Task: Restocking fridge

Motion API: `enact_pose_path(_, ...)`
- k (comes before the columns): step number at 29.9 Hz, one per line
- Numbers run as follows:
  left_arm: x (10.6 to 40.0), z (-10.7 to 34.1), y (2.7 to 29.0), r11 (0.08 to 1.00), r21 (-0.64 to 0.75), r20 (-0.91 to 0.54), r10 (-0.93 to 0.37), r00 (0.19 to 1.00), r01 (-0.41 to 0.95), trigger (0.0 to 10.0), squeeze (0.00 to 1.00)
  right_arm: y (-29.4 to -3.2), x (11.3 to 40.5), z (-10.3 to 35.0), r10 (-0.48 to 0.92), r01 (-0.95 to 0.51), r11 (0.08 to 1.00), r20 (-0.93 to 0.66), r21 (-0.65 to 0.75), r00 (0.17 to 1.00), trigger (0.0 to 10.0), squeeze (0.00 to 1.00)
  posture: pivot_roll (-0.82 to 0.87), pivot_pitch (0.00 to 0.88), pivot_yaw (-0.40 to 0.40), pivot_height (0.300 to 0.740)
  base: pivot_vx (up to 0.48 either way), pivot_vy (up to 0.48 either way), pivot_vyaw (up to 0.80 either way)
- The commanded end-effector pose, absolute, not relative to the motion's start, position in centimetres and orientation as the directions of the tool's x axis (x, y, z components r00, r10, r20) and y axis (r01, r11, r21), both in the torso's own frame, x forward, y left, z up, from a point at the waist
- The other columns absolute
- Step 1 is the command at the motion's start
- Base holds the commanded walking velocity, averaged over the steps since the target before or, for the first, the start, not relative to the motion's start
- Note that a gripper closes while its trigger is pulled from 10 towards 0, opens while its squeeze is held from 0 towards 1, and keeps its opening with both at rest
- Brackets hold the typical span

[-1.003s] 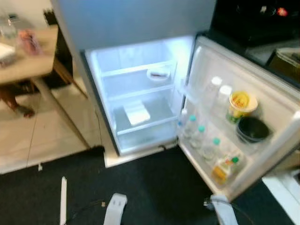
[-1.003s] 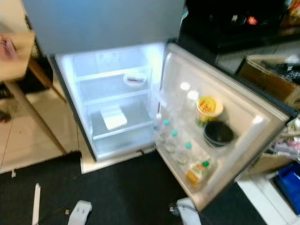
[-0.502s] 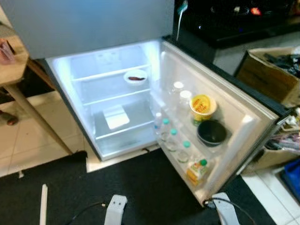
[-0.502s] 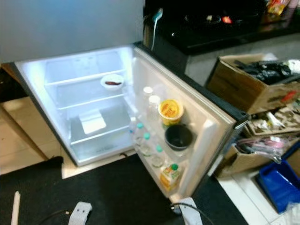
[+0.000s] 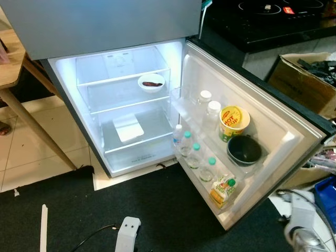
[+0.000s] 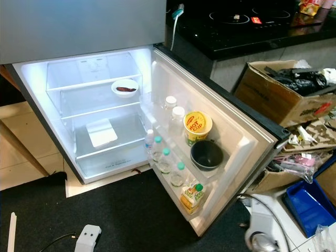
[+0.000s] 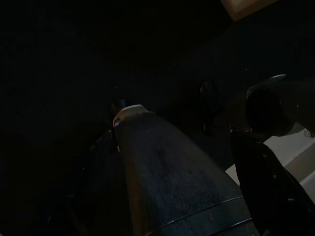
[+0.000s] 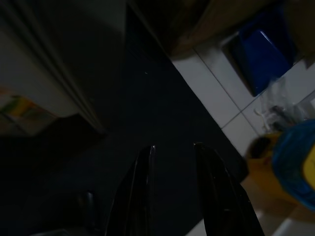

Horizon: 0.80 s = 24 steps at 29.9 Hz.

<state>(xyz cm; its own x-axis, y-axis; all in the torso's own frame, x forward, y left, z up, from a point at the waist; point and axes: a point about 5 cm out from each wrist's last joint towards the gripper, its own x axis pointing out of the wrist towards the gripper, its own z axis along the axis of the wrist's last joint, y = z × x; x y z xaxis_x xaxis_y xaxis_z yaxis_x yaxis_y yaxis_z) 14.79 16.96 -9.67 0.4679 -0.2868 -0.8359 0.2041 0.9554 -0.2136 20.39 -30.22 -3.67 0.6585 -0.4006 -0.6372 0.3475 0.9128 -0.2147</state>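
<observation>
The fridge (image 5: 105,26) stands open and lit, its door (image 5: 273,131) swung out to the right. Inside, a white bowl (image 5: 151,82) sits on the upper glass shelf and a flat white box (image 5: 128,128) on the lower one. The door racks hold clear bottles (image 5: 195,155), a yellow cup of noodles (image 5: 233,122), a black bowl (image 5: 244,150) and a juice carton (image 5: 222,190). My right gripper (image 8: 174,147) hangs open and empty over the black mat by the door's outer edge. My left gripper (image 7: 192,113) hangs low in the dark.
A wooden table (image 5: 10,58) stands left of the fridge. Right of the door are cardboard boxes (image 6: 283,89) full of clutter, a blue bin (image 6: 310,202) and a black cooktop counter (image 6: 236,21). A black mat (image 5: 157,210) lies before the fridge, with a white strip (image 5: 43,228) on it.
The camera has swung right and steadied, so the fridge sits further left in view. My right arm has shifted out to the right. The fridge contents are unchanged.
</observation>
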Motion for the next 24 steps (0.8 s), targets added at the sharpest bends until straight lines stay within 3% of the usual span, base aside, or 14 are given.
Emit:
enact_pose_path(1, 13.3, -10.2, 17.0, 0.955, -0.233, -0.86, -0.29, 0.42, 0.184, 10.0, 0.0, -31.3, 19.1, -3.9, -0.444, 0.392, 0.889, -0.649, -0.236, 0.617, 10.0, 0.0, 0.0, 0.038, -0.006, 0.74, 0.0, 0.0, 0.0)
enact_pose_path(3, 13.3, -10.2, 16.9, 0.955, -0.235, -0.859, -0.292, 0.42, 0.183, 10.0, 0.0, -31.8, 18.5, -4.0, -0.452, 0.406, 0.883, -0.656, -0.235, 0.604, 10.0, 0.0, 0.0, 0.038, -0.006, 0.74, 0.0, 0.0, 0.0)
enact_pose_path(7, 13.2, -10.3, 16.7, 0.951, -0.243, -0.859, -0.302, 0.413, 0.189, 10.0, 0.0, -30.7, 15.8, -5.9, -0.317, 0.311, 0.937, -0.759, -0.159, 0.568, 10.0, 0.0, -0.01, 0.041, -0.007, 0.74, 0.0, 0.0, 0.0)
enact_pose_path(8, 13.1, -10.3, 16.6, 0.95, -0.245, -0.859, -0.305, 0.411, 0.192, 10.0, 0.0, -31.0, 14.1, -6.5, -0.34, 0.32, 0.928, -0.787, -0.191, 0.515, 10.0, 0.0, -0.01, 0.042, -0.005, 0.74, 0.0, 0.0, 0.0)
enact_pose_path(12, 13.2, -10.3, 16.7, 0.949, -0.245, -0.859, -0.307, 0.41, 0.199, 10.0, 0.0, -34.4, 12.0, -5.5, -0.57, 0.512, 0.787, -0.722, -0.343, 0.392, 10.0, 0.0, -0.01, 0.042, 0.005, 0.74, 0.0, 0.0, 0.0)
enact_pose_path(14, 13.4, -10.2, 16.9, 0.949, -0.24, -0.86, -0.305, 0.41, 0.204, 10.0, 0.0, -36.9, 12.0, -3.9, -0.694, 0.686, 0.644, -0.636, -0.34, 0.337, 10.0, 0.0, -0.01, 0.041, 0.009, 0.74, 0.0, 0.0, 0.0)
enact_pose_path(15, 13.5, -10.2, 17.0, 0.949, -0.239, -0.859, -0.305, 0.411, 0.204, 10.0, 0.0, -37.8, 12.4, -3.0, -0.727, 0.744, 0.593, -0.602, -0.308, 0.33, 8.9, 0.0, -0.01, 0.04, 0.009, 0.74, 0.0, 0.0, 0.0)
enact_pose_path(16, 13.5, -10.1, 17.0, 0.949, -0.238, -0.859, -0.304, 0.412, 0.205, 10.0, 0.0, -38.3, 12.7, -2.5, -0.745, 0.776, 0.564, -0.581, -0.284, 0.329, 8.9, 0.0, -0.01, 0.04, 0.009, 0.74, 0.0, 0.0, 0.0)
enact_pose_path(17, 13.6, -10.1, 17.0, 0.949, -0.238, -0.859, -0.304, 0.412, 0.205, 10.0, 0.0, -38.6, 12.9, -2.1, -0.752, 0.788, 0.555, -0.567, -0.267, 0.337, 5.2, 0.0, -0.01, 0.04, 0.009, 0.74, 0.0, 0.0, 0.0)
enact_pose_path(18, 13.6, -10.1, 17.0, 0.949, -0.238, -0.859, -0.304, 0.412, 0.205, 10.0, 0.0, -38.6, 12.9, -2.1, -0.752, 0.788, 0.555, -0.567, -0.267, 0.337, 5.2, 0.0, -0.01, 0.04, 0.009, 0.74, 0.0, 0.0, 0.0)
enact_pose_path(19, 13.6, -10.1, 17.0, 0.949, -0.238, -0.858, -0.305, 0.413, 0.206, 10.0, 0.0, -39.1, 13.6, -1.5, -0.755, 0.818, 0.538, -0.548, -0.205, 0.36, 0.0, 0.0, -0.01, 0.041, 0.009, 0.74, 0.0, 0.0, 0.0)
enact_pose_path(22, 13.8, -10.1, 17.0, 0.949, -0.239, -0.856, -0.306, 0.417, 0.206, 10.0, 0.0, -39.6, 15.2, -0.2, -0.753, 0.849, 0.523, -0.508, -0.075, 0.419, 0.0, 0.0, -0.01, 0.041, 0.009, 0.74, 0.0, 0.0, 0.0)
enact_pose_path(24, 13.8, -10.0, 16.9, 0.949, -0.241, -0.855, -0.308, 0.418, 0.205, 10.0, 0.0, -39.6, 17.9, 1.4, -0.715, 0.818, 0.572, -0.45, 0.062, 0.535, 0.0, 0.0, -0.01, 0.041, 0.006, 0.74, 0.0, 0.0, 0.0)
